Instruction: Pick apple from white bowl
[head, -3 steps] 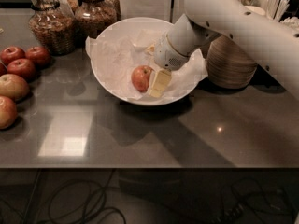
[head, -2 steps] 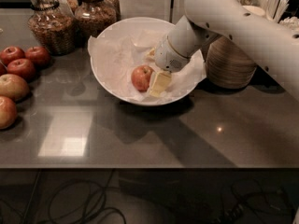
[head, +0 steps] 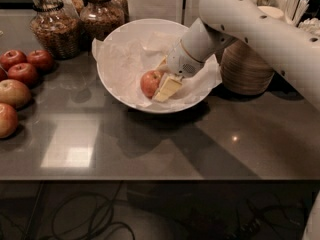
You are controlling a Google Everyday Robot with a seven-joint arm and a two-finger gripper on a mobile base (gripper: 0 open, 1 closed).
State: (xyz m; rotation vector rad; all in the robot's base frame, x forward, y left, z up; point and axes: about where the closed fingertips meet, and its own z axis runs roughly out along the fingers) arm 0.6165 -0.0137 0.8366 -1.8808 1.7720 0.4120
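I see the white bowl (head: 131, 26) on the dark table (head: 200, 149). The apple (head: 150, 82) sits inside the bowl, on the crumpled paper (head: 125, 64), near the middle. My gripper (head: 162, 84) is down inside the bowl too, just beside the apple's right side. The white arm (head: 250, 29) reaches in from the right of the bowl. More apples (head: 25, 66) lie left of the bowl. Two glass jars (head: 52, 31) stand behind it.

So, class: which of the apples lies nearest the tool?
The apple in the white bowl, right beside the tool, which reaches into that bowl. The other apples lie outside it on the counter, far left.
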